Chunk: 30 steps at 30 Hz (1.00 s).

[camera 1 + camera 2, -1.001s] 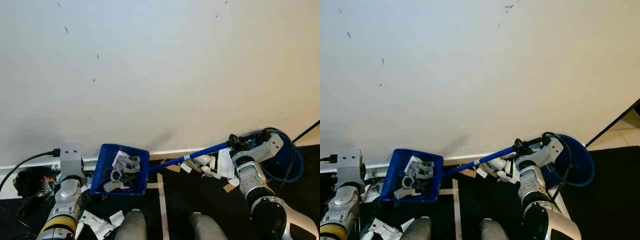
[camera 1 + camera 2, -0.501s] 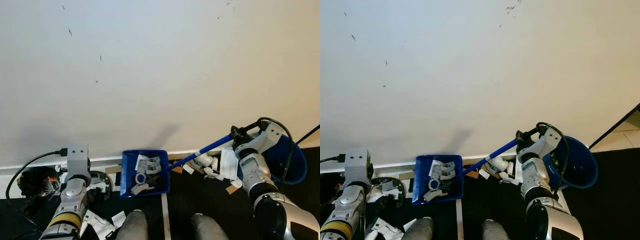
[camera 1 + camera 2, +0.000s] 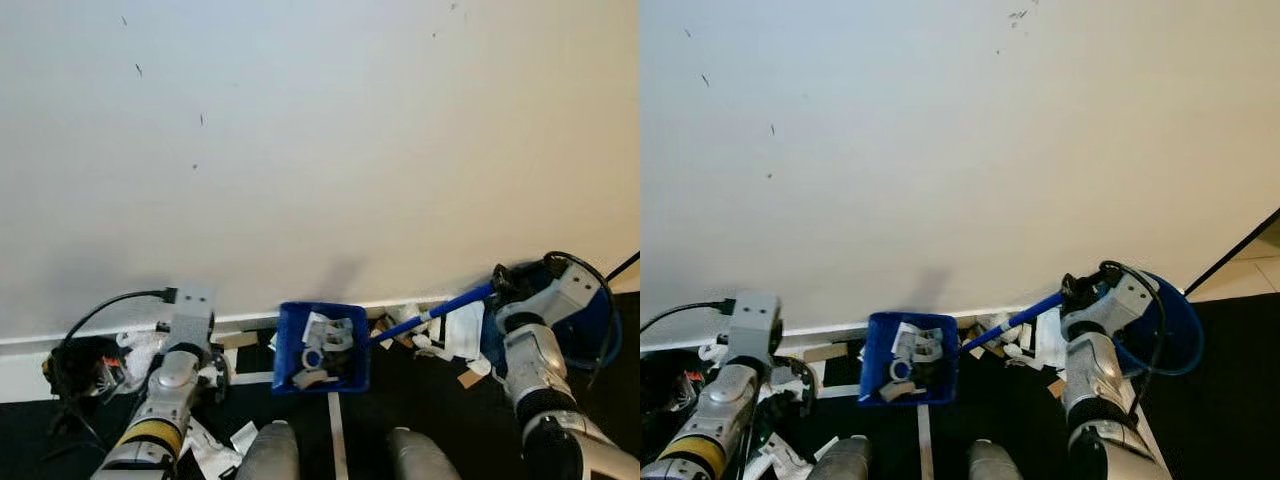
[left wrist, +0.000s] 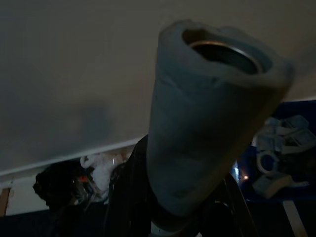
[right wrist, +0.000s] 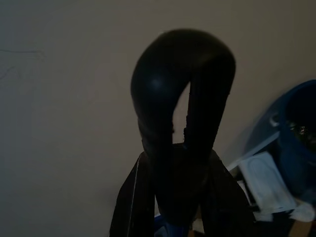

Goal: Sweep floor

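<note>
Head cam, L eye: my right gripper [image 3: 497, 284] is clamped on the top end of a blue handle [image 3: 430, 312] that slants down to a blue dustpan [image 3: 322, 348]. I judge I hold it out at arm's length so the pan sits flat at the foot of the white wall [image 3: 320, 150], where the rubbish lies. Pan is a boxy blue tray, part full of white and grey scraps [image 3: 322, 345]. More paper litter [image 3: 455, 335] lies on the dark floor just beside the handle.

R eye: same scene; a blue bucket [image 3: 1170, 330] sits behind my right arm.

L wrist cam: my left gripper [image 4: 163, 197] grips a thick grey tube end [image 4: 207, 113], prob. the broom handle; dustpan beyond it.

R wrist cam: dark fingers [image 5: 163, 108] gripping the black looped handle end, wall behind.
</note>
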{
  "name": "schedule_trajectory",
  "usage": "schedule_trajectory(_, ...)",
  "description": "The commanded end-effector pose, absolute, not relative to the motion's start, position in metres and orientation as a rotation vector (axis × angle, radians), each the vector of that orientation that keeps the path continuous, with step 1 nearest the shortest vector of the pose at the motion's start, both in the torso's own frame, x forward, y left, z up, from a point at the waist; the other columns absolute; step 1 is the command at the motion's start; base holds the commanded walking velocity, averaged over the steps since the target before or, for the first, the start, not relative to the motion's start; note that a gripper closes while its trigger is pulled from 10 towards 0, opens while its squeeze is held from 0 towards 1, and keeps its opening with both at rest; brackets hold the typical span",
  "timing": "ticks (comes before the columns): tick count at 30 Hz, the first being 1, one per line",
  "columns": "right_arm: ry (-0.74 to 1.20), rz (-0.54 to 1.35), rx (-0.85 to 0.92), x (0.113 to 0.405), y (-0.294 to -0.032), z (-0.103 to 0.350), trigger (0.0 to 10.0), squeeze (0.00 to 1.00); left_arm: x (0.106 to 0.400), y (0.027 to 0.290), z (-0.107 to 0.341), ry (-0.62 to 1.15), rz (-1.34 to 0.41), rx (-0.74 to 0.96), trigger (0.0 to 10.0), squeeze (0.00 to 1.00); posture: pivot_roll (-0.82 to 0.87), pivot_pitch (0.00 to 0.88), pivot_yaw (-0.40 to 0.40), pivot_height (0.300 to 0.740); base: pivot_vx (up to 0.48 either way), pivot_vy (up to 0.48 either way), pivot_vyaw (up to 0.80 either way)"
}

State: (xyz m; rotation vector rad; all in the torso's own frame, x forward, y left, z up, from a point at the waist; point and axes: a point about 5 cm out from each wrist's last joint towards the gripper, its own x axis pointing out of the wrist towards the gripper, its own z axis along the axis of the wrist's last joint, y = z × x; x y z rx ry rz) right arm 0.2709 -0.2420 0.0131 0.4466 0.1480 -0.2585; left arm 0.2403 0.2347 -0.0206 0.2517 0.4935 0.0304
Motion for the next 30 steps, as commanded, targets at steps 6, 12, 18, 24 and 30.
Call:
schedule_trajectory(6, 0.113, -0.248, 0.411, 0.257, -0.243, 0.013, 10.0, 0.00, 0.243, 0.219, -0.021, 0.460, -0.015, 0.218, 10.0, 0.00, 0.08, 0.000, -0.027, 0.740, 0.000, 0.000, 0.00)
schedule_trajectory(12, 0.099, -0.244, 0.425, 0.252, -0.240, 0.016, 10.0, 0.00, 0.240, 0.215, -0.024, 0.475, -0.052, 0.222, 10.0, 0.00, 0.07, 0.000, -0.029, 0.740, 0.000, 0.000, 0.00)
schedule_trajectory(18, 0.107, -0.255, 0.449, 0.249, -0.238, 0.016, 10.0, 0.00, 0.238, 0.204, -0.028, 0.484, -0.074, 0.174, 10.0, 0.00, 0.07, 0.000, -0.041, 0.740, 0.000, 0.000, 0.00)
schedule_trajectory(24, 0.131, -0.282, 0.488, 0.256, -0.235, 0.015, 10.0, 0.00, 0.242, 0.196, -0.026, 0.477, -0.114, 0.153, 10.0, 0.00, 0.07, 0.000, -0.041, 0.740, -0.329, 0.000, 0.00)
schedule_trajectory(30, 0.169, -0.260, 0.491, 0.261, -0.229, 0.015, 10.0, 0.00, 0.243, 0.193, -0.025, 0.469, -0.119, 0.146, 10.0, 0.00, 0.07, 0.000, -0.044, 0.740, -0.480, 0.000, 0.00)
